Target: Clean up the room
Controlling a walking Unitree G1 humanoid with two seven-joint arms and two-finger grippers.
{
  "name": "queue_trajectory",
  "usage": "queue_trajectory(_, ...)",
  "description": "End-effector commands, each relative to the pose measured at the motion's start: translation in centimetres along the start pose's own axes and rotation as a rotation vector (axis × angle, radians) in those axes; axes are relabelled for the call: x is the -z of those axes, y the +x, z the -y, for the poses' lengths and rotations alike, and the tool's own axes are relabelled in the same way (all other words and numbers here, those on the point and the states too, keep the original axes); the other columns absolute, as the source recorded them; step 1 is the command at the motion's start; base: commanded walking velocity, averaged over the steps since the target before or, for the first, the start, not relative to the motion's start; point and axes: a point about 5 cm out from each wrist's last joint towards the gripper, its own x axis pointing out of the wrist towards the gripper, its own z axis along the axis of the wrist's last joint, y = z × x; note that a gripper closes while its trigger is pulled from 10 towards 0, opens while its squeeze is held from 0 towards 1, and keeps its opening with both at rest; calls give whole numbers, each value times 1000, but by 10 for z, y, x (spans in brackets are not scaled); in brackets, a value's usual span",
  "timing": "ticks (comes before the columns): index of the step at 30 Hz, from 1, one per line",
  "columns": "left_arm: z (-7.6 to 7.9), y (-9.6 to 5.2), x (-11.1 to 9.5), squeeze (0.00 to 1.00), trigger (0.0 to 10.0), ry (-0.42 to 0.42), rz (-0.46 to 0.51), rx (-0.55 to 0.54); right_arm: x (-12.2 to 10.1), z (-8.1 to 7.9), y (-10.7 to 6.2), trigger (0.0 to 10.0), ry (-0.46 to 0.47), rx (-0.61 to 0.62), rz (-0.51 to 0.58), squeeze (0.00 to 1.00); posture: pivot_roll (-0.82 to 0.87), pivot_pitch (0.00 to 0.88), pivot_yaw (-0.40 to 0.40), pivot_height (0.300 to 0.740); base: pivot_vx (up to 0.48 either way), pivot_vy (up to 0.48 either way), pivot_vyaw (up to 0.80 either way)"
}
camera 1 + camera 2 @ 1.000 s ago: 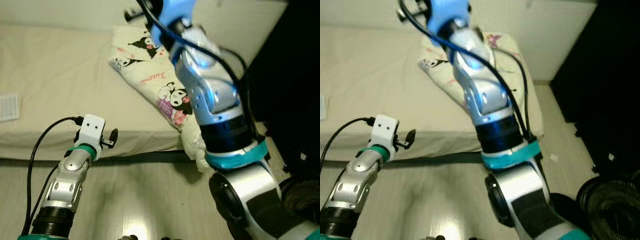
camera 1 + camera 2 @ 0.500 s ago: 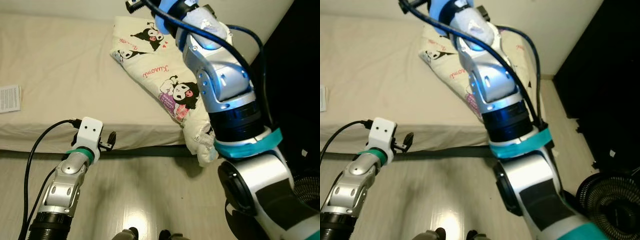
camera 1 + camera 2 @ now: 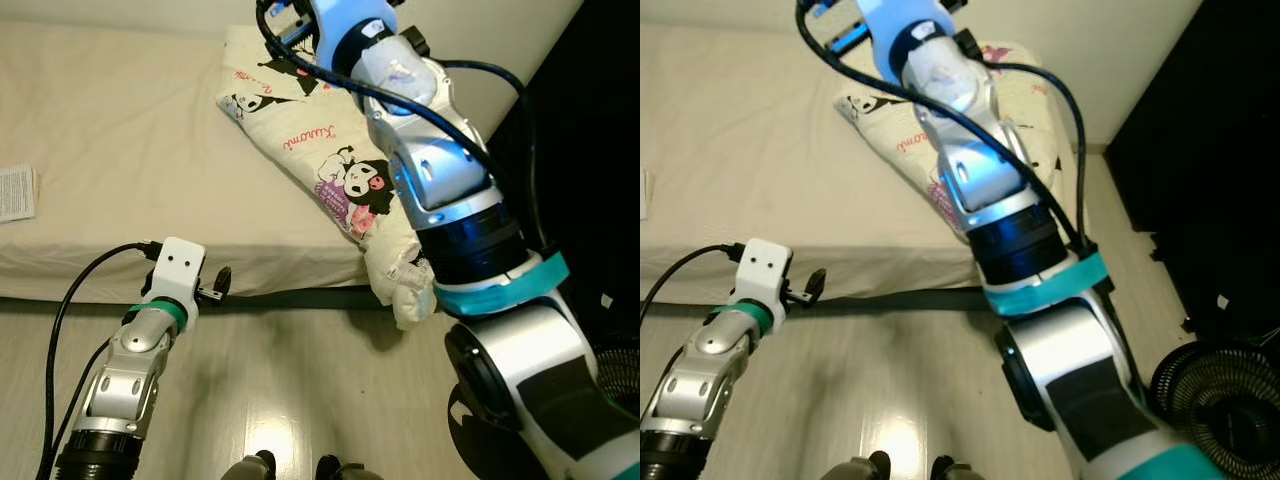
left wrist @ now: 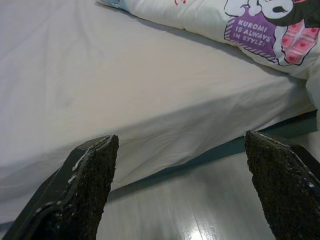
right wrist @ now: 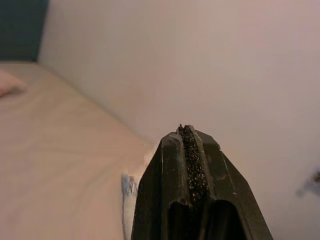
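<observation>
Right gripper (image 5: 192, 165): the two black fingers are pressed together with nothing between them, raised over the far side of the bed and pointing at the plain pale wall (image 5: 200, 60). The silver right arm with its teal band (image 3: 440, 190) reaches up and across the cream cartoon-print pillow (image 3: 330, 160).

Left gripper (image 4: 185, 185): fingers spread wide apart, empty, held low near the near edge of the bed, over the pale wood-look floor (image 3: 280, 390). The left wrist view looks along the fingers at the mattress side and the dark bed-frame strip (image 3: 300, 297) under it.

The pillow lies diagonally on the right part of the beige sheet-covered mattress (image 3: 110, 140); its lower end hangs over the mattress edge toward the floor (purple panel reads "KUROMI IS ALWAYS IN STYLE"). A white sheet of printed paper (image 3: 15, 193) lies flat at the left edge of the mattress, well apart from the pillow. A black round fan (image 3: 1220, 400) stands on the floor at right.
</observation>
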Motion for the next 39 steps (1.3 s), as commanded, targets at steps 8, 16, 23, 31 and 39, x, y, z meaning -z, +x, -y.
queue_trajectory(8,1,-4,8,0,10000,-7,-33,6,42,38,-11,10000,23,145,-129,0,161,220,-23,740,0,0,0)
queue_trajectory(16,0,-7,11,0,10000,-5,-39,2,76,26,-38,10000,152,135,-214,0,163,211,-19,740,0,0,0)
queue_trajectory(23,-3,-15,24,0,10000,-4,-72,-13,127,-6,-81,10000,264,114,-295,0,164,179,-5,740,0,0,0)
queue_trajectory(31,-3,-23,39,0,10000,-88,-110,-52,189,-36,-137,10000,477,177,-450,0,149,135,-5,740,0,0,0)
queue_trajectory(39,1,-29,57,0,10000,-127,-146,-67,230,-51,-185,10000,519,176,-633,0,133,108,-25,740,0,0,0)
